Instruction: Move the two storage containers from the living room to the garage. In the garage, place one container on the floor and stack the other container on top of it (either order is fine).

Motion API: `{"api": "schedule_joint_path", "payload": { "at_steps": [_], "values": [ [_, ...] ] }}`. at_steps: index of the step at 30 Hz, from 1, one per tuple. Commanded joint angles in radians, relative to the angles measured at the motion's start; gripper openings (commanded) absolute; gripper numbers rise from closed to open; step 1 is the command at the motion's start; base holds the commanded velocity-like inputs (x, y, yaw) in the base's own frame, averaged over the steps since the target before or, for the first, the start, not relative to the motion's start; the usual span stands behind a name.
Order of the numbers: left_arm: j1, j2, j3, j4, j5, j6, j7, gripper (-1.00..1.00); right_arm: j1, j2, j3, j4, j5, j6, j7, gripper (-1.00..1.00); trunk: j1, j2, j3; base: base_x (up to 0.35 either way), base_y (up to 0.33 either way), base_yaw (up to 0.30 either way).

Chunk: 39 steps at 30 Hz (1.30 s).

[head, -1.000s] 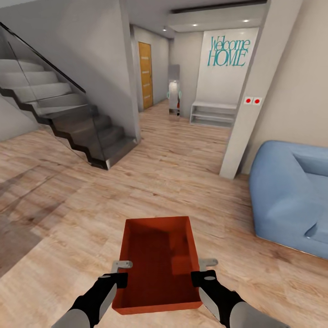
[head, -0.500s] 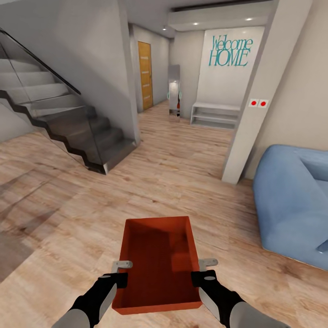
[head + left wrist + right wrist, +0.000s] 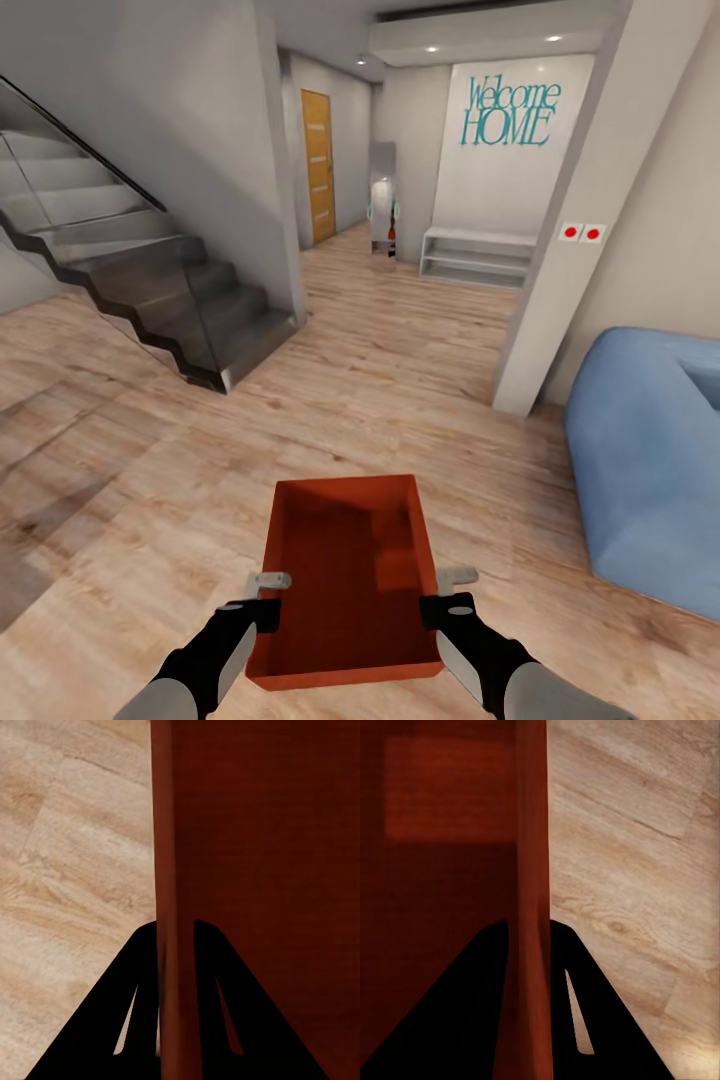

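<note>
**Storage container carried through the living room, garage not yet in sight**

Storage container (image 3: 345, 580), orange-red and empty, is held out low in front of the trunk, above the wood-plank floor (image 3: 400, 400). Its left wall is pinched by the left end effector (image 3: 268, 596), one finger inside and one outside, as the left wrist view confirms (image 3: 177, 1020); its right wall is clamped the same way by the right end effector (image 3: 447, 592), seen close in the right wrist view (image 3: 531, 1020).

The carrying leg of the first bin is judged to be in hand. A hallway lies ahead, between the staircase (image 3: 170, 300) and the blue sofa (image 3: 650, 450), past the white pillar (image 3: 555, 250). The next move is judged to call for steady driving with both grips kept level, so that the bin is not twisted.

Only one container is in view. The garage is hidden; whether the wooden door (image 3: 318, 165) leads there cannot be told. The sofa is cut off at the edge, and the small object by the far wall is too small to name.
</note>
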Motion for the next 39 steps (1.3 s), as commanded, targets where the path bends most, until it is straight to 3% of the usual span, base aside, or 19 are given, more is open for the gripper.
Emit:
{"api": "schedule_joint_path", "payload": {
  "at_steps": [1, 39],
  "values": [
    [-0.001, 0.001, 0.005, -0.004, -0.027, 0.008, 0.012, -1.00, -0.001, -0.011, 0.009, 0.013, -0.002, 0.007, -0.017, -1.00, 0.001, -0.001, -0.001, 0.323, 0.000, 0.000],
    [0.000, 0.002, 0.005, -0.003, -0.027, 0.008, 0.012, -1.00, -0.001, -0.011, 0.009, 0.012, -0.002, 0.007, -0.017, -1.00, 0.001, -0.001, -0.001, 0.323, 0.000, 0.000]
  ]
}}
